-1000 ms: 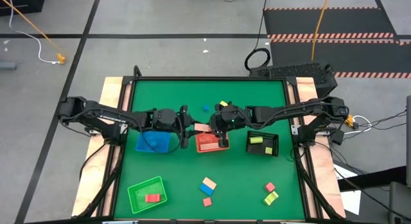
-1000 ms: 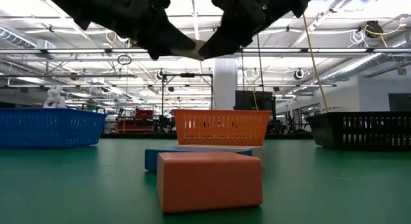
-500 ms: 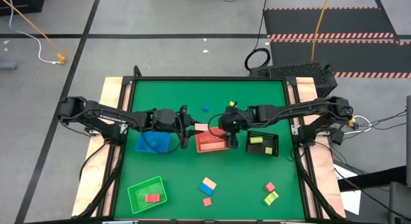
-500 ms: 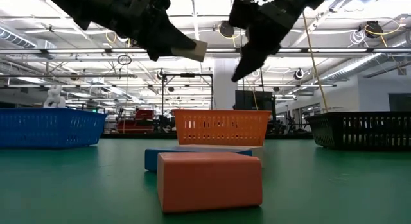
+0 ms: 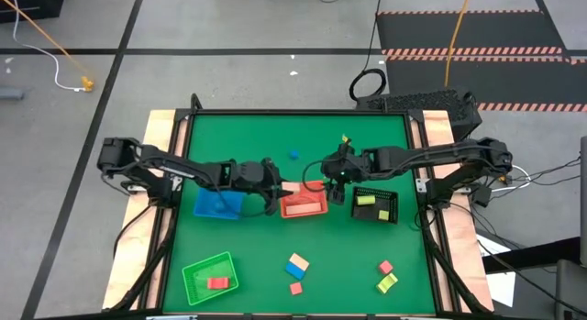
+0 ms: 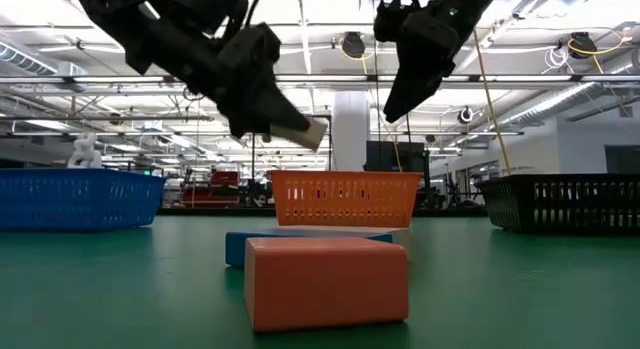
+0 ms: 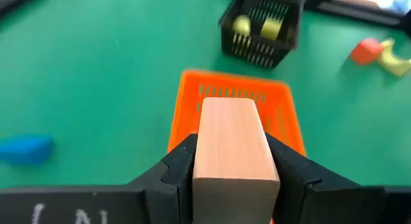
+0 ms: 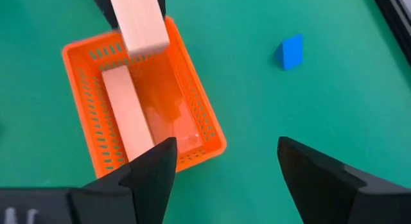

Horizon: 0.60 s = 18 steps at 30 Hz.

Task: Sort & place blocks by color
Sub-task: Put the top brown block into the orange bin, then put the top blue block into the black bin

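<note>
Gripping a pale tan bar (image 7: 236, 147) above the orange tray (image 5: 304, 203), the left pincer (image 7: 235, 179) hangs; right pincer (image 8: 221, 166) gapes wide beside it, empty

Both arms reach in toward the middle of the counter, end effectors raised and close together.

The left end effector (image 5: 272, 184) comes in from its side, arm stretched low and nearly straight, its two dark fingers (image 7: 176, 169) clamped on the flanks of a pale tan block (image 7: 229, 144) held in the air. The right end effector (image 5: 336, 178) hangs just beside it, arm bent at the elbow, wrist tipped downward, its fingers (image 8: 151, 169) spread wide apart and holding nothing.
</note>
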Tool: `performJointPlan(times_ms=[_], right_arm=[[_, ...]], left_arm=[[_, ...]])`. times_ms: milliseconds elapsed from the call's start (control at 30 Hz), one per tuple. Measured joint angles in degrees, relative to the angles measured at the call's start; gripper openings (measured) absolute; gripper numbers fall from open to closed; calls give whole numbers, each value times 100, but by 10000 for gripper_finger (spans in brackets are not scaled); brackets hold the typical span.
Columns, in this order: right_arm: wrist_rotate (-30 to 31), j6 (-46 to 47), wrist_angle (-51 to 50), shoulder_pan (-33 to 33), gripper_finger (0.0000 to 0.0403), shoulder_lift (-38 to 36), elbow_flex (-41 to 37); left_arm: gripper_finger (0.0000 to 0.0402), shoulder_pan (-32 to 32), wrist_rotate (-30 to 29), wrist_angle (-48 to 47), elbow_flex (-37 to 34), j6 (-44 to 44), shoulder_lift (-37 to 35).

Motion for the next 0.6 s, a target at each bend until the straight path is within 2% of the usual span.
performJointPlan(times_ms=[233, 533, 600], right_arm=[[149, 7, 252, -4, 258, -8, 0], [144, 6, 437, -26, 258, -6, 0], [144, -2, 437, -26, 258, -6, 0]], left_arm=[[133, 0, 382, 31, 0, -467, 462], [135, -4, 394, 82, 0, -719, 538], [167, -4, 394, 148, 0, -821, 535]])
